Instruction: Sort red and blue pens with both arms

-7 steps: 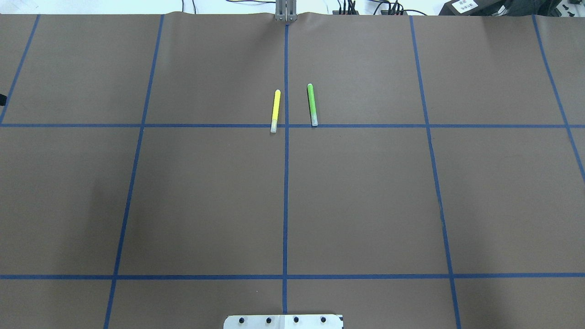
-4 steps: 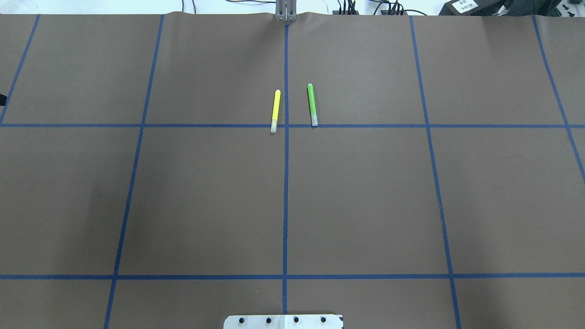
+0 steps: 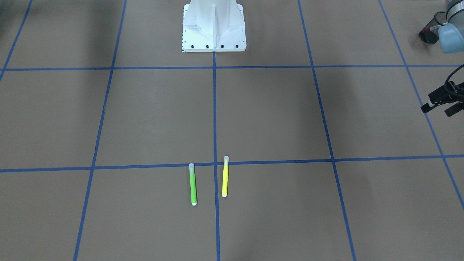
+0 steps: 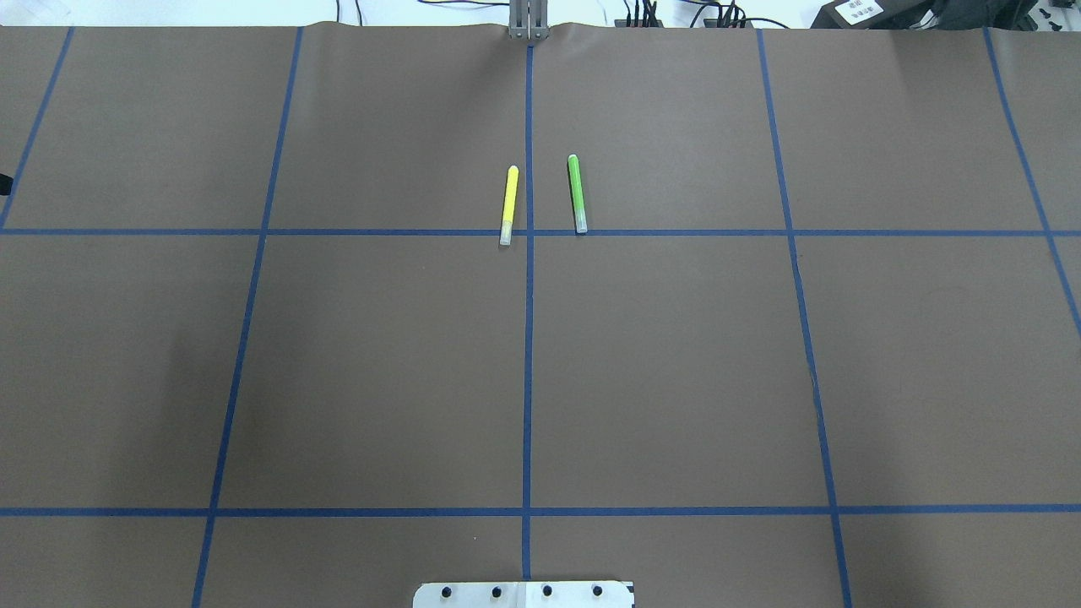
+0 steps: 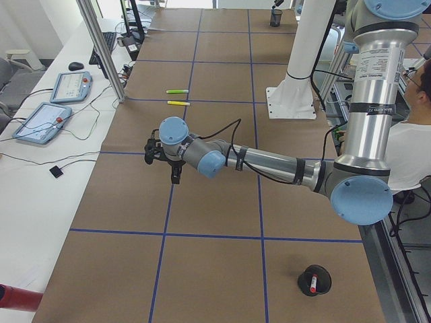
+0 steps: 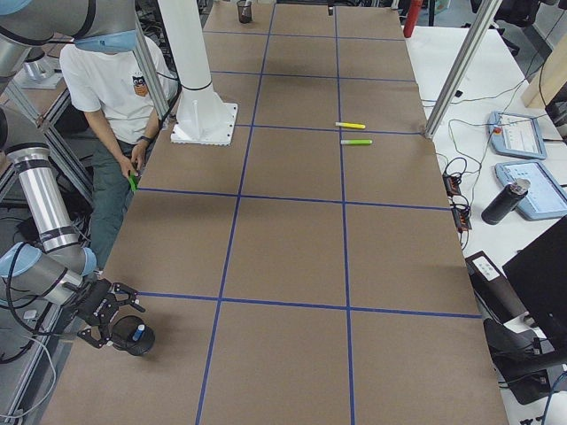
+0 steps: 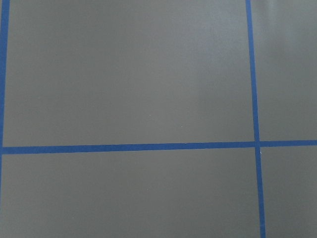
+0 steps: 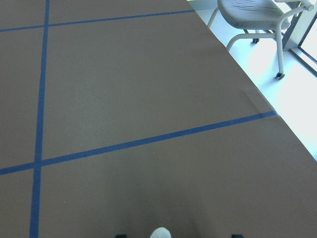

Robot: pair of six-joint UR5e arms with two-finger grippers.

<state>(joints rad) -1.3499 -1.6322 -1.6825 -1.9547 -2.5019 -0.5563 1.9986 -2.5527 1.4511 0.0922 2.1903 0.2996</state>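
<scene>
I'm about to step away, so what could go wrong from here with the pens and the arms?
The right gripper is close beside the cup holding the blue pen; pulling away could tip it. A person is close to the right arm, so a swing might hit them.

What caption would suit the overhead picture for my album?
A yellow marker and green marker lie side by side, not touching, on a brown table gridded with blue tape.
</scene>
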